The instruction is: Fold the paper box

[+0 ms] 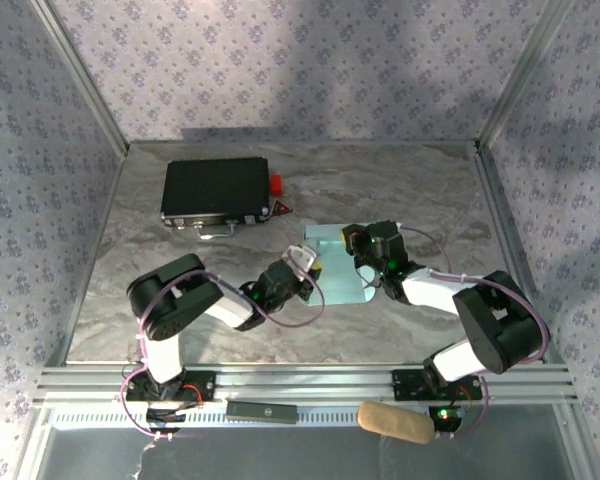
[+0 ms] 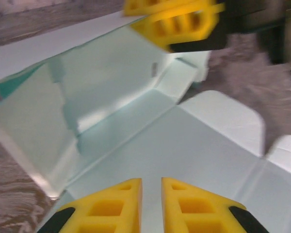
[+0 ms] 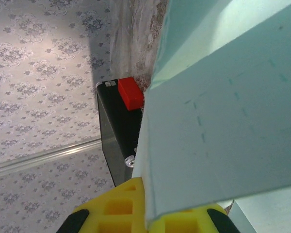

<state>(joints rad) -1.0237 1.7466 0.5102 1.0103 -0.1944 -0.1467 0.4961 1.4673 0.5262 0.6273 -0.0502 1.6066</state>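
Observation:
The paper box (image 1: 338, 282), a pale light-blue die-cut card, lies partly folded at the table's middle. In the left wrist view its base panel (image 2: 184, 145) lies flat, with a raised wall at the left and rounded flaps at the right. My left gripper (image 1: 304, 263) is at the card's left edge. Its yellow fingers (image 2: 116, 204) are over the base panel, nearly together, with nothing between them. My right gripper (image 1: 353, 240) is at the card's far side and is shut on an upright flap (image 3: 223, 111). The right gripper's yellow fingers (image 2: 177, 22) also appear in the left wrist view.
A black rectangular case (image 1: 215, 192) with red parts (image 1: 277, 183) lies at the back left; it also stands behind the flap (image 3: 117, 136). Patterned enclosure walls surround the table. A tan object (image 1: 395, 422) and a small black bar (image 1: 262, 409) sit on the front rail.

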